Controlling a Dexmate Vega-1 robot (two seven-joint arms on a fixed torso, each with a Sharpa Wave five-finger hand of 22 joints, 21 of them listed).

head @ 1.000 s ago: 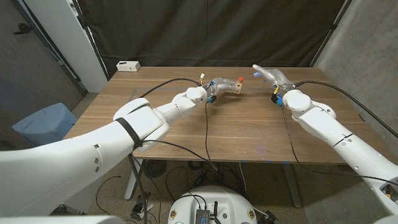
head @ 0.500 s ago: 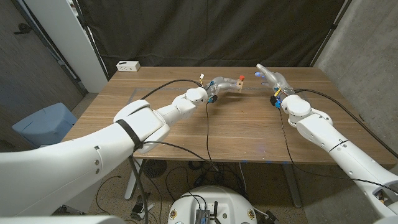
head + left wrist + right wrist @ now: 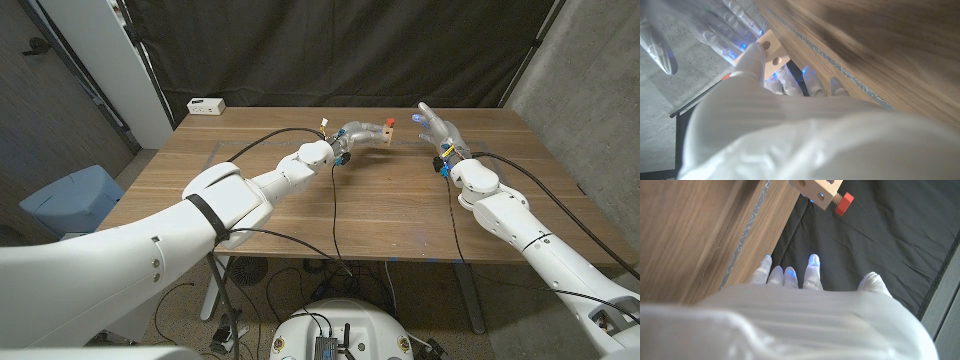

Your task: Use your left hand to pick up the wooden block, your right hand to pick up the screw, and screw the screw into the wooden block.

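Left hand (image 3: 352,133) grips the block (image 3: 384,128), lifted off the table (image 3: 300,210) near its far edge. A red screw (image 3: 844,203) sits against the block's face, seemingly partly in. The risk: the right hand could nudge the block sideways or knock the screw askew, because the block hangs in a light fingertip hold with nothing under it. Left arm reaches long across the table, hand at its end. To the right, the right hand (image 3: 436,127) is just beside the block, fingers apart, holding nothing.
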